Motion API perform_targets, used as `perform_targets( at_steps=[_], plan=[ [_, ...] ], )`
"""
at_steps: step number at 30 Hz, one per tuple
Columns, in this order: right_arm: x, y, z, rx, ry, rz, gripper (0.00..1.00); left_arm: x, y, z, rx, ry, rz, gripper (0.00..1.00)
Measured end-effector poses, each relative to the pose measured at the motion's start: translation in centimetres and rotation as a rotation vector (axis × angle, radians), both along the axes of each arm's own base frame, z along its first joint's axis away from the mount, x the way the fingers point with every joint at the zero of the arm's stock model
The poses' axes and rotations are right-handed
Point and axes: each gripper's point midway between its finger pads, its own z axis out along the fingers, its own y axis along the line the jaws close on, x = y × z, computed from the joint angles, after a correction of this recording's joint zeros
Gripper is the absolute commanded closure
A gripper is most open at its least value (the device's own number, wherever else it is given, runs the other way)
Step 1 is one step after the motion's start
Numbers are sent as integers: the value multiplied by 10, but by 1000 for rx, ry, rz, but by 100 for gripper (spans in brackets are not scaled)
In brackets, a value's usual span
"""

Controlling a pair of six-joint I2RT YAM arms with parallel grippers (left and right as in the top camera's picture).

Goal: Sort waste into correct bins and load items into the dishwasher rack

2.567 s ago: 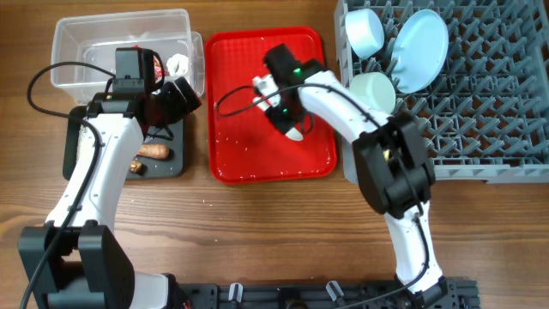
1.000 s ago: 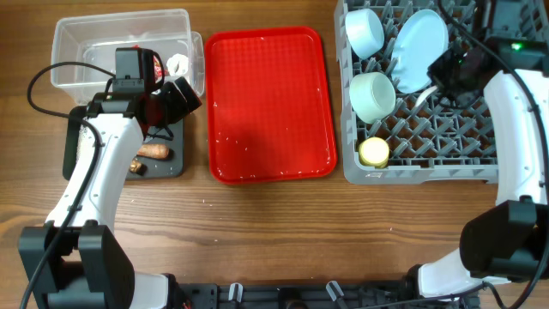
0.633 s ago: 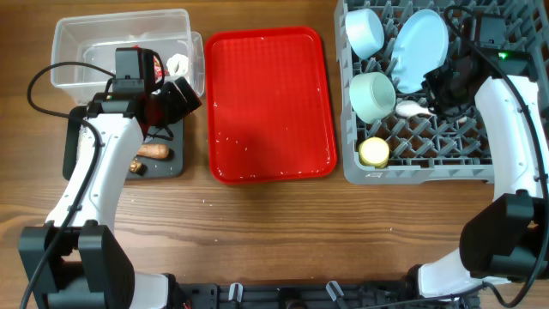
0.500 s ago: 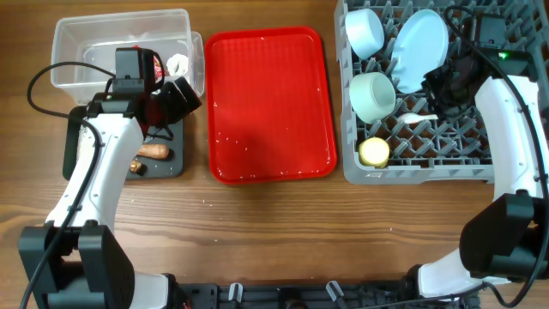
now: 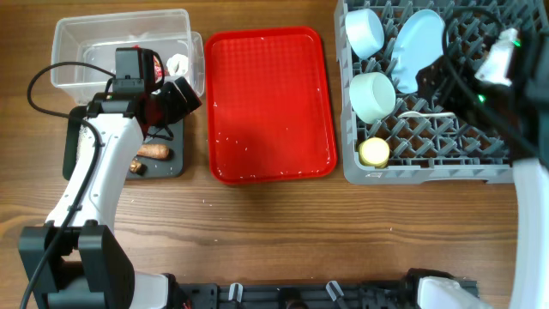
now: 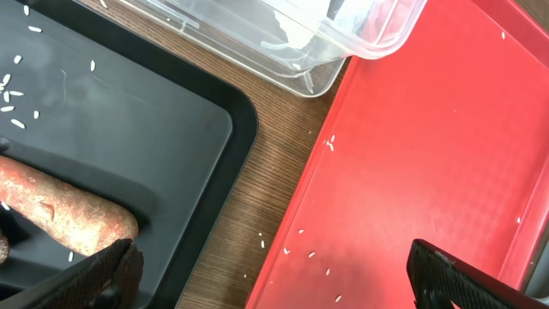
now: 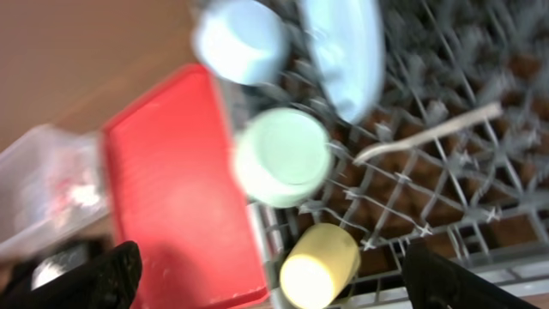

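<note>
The grey dishwasher rack (image 5: pixel 446 150) holds a pale blue plate (image 5: pixel 420 47), two pale blue bowls (image 5: pixel 364 30) (image 5: pixel 373 94), a yellow cup (image 5: pixel 373 152) and a white spoon (image 5: pixel 413 113) lying flat on the grid. My right gripper (image 5: pixel 436 84) hangs high over the rack, open and empty; its wrist view looks down on the spoon (image 7: pixel 429 133) and cup (image 7: pixel 317 266). My left gripper (image 6: pixel 274 275) is open over the gap between the black tray (image 6: pixel 129 120) and the red tray. An orange carrot piece (image 6: pixel 64 215) and rice grains (image 6: pixel 10 86) lie in the black tray.
The red serving tray (image 5: pixel 270 103) sits mid-table with a few rice grains (image 6: pixel 330 144) on it. The clear tub (image 5: pixel 120 43) at back left holds crumpled tissue (image 5: pixel 177 63) and a red-and-white wrapper (image 5: pixel 154 64).
My right gripper opened and let go of the spoon, which now rests on the rack grid. The right arm then rose up. The left arm has not moved.
</note>
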Motion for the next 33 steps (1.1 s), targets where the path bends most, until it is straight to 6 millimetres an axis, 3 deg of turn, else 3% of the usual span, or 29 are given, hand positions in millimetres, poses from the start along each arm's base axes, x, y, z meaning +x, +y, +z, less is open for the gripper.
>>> perform_targets(
  at_steps=[2,4,10,15,20,22,25,26,28,31,33],
  plan=[
    [-19,8,31,-22,-109,53,0,0,0,0,0,0,0,0],
    [-29,11,44,-33,-156,73,0,0,0,0,0,0,0,0],
    [-53,12,48,-71,-159,91,0,0,0,0,0,0,0,0],
    [-47,0,49,-128,-178,52,0,0,0,0,0,0,0,0],
    [-19,-10,61,-192,-397,13,0,0,0,0,0,0,0,0],
    [-17,-11,59,-214,-506,0,0,0,0,0,0,0,0,0],
    [-31,-9,47,-237,-664,-11,0,0,0,0,1,0,0,0],
    [-43,-8,32,-243,-709,-15,0,0,0,0,0,0,0,0],
    [-52,-7,19,-256,-806,-26,0,1,0,1,0,-4,0,0],
    [-67,-4,-46,-251,-802,-24,0,0,0,0,1,-2,1,0],
    [-70,-2,-78,-234,-790,-32,0,0,0,0,1,-1,0,0]
  ],
)
